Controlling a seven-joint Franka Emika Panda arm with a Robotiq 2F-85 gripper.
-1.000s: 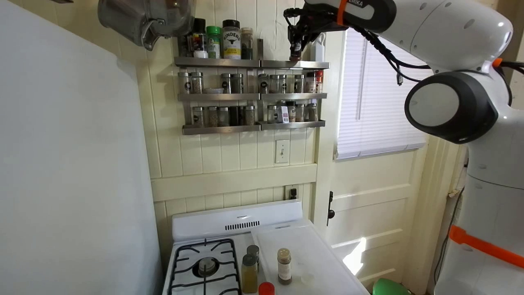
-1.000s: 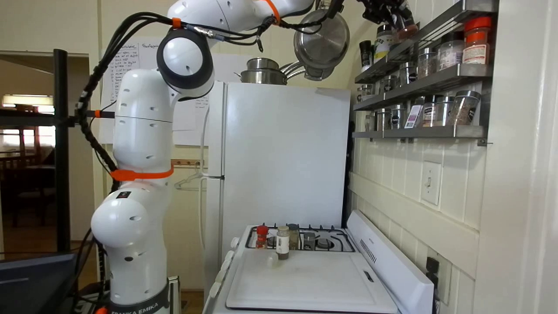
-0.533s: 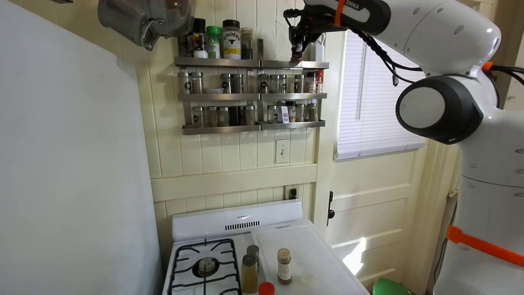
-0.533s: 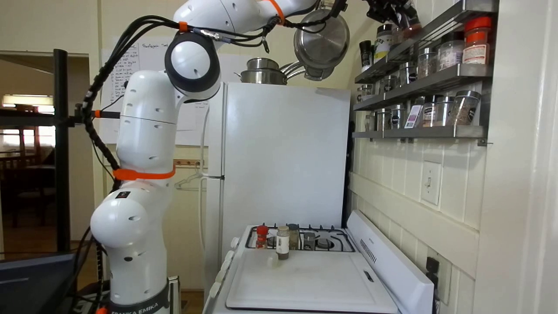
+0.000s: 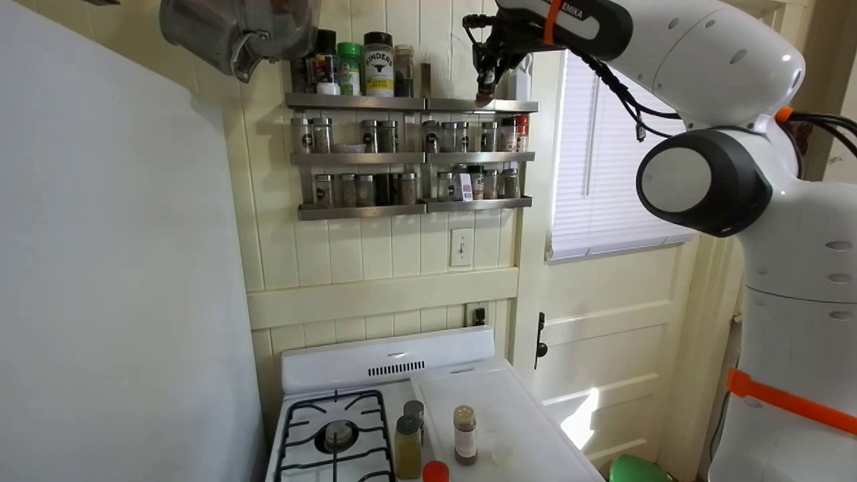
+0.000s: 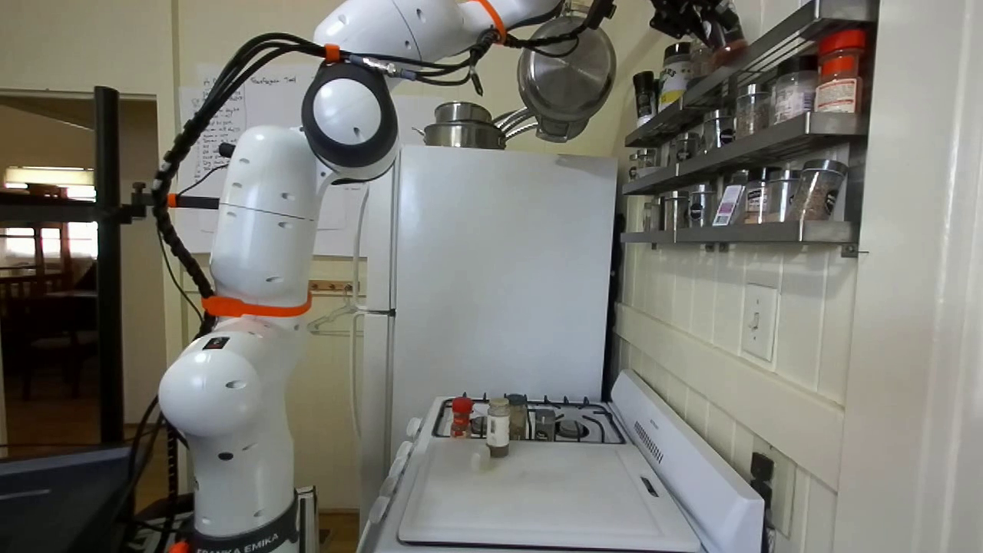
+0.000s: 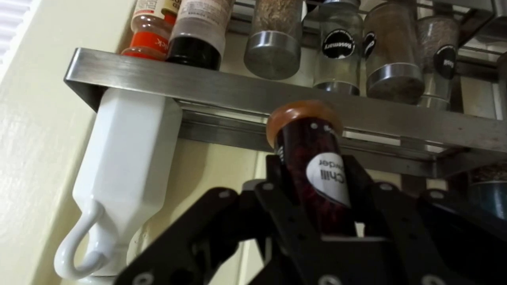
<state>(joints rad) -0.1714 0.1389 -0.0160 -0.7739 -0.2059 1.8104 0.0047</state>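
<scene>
Clamped: chili jar (image 7: 317, 178) in my gripper (image 7: 312, 163) at the top shelf (image 5: 450, 105)

Left to right, as seen in an exterior view: on the adjoining shelf (image 5: 358, 102), to the left of my gripper, stand a dark-capped bottle (image 5: 326, 65), a green-capped bottle (image 5: 349, 73), a tall yellow-labelled bottle (image 5: 379, 67) and, nearest me, a tan-lidded bottle (image 5: 404, 71).

At centre, my jaws are closed firmly on the chili jar, parted only by its width. Its reddish lower end points down past my fingertips by the top shelf's steel edge; whether it touches, I cannot tell. Beneath me, small jars (image 5: 489, 138) line the middle shelf (image 5: 479, 157). Just to my right, a white container (image 5: 519, 86) with a hooked handle stands on the same shelf.

In my judgement, good handling here starts with an even squeeze, since a smooth round jar can twist between pads. The jar is best held upright, its lower end higher than the steel edge during any reach inward, where a snag could tip it. Any descent calls for a slow, straight line. Drift to my right deserves the most caution, with the white container so near.
</scene>
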